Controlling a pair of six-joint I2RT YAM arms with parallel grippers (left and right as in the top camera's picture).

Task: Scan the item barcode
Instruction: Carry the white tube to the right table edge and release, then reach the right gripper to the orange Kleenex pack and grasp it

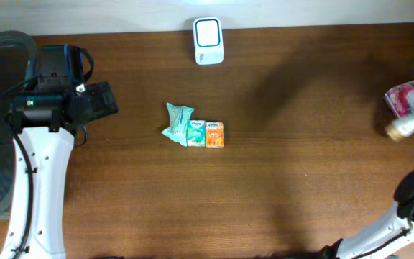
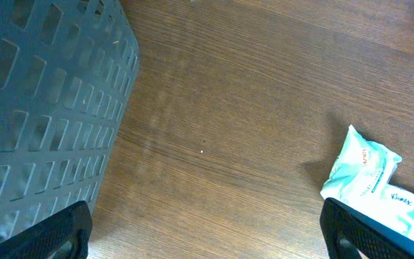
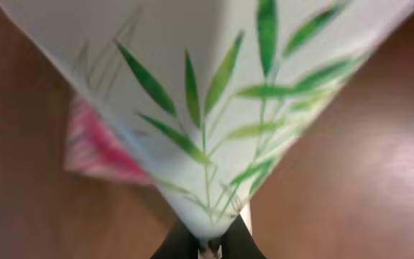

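Firmly clamps the right gripper [image 3: 205,246] on a white leaf-printed packet [image 3: 214,93], above a pink pack [image 3: 95,155] near the right edge of the table [image 1: 300,180]. Holds the left gripper [image 2: 207,241] spread wide beside the grey basket [image 2: 42,108], with a teal tissue pack [image 2: 361,173] nearby.

Overhead, the light is soft and rather dim: the dark counter [image 1: 279,187] carries a broad faint shadow towards 1 o'clock, the white scanner [image 1: 208,41] at 12 o'clock is nearly blown out, and the pink packet [image 1: 407,97] at 3 o'clock is smeared. The left wrist view is crisp, with a pale sheen at centre and a short shadow at 9 o'clock of the teal tissue packet [image 2: 361,171]. The right wrist view is badly out of focus, the leaf-printed packet [image 3: 207,108] too close, glare whitening the wood at 4 o'clock.
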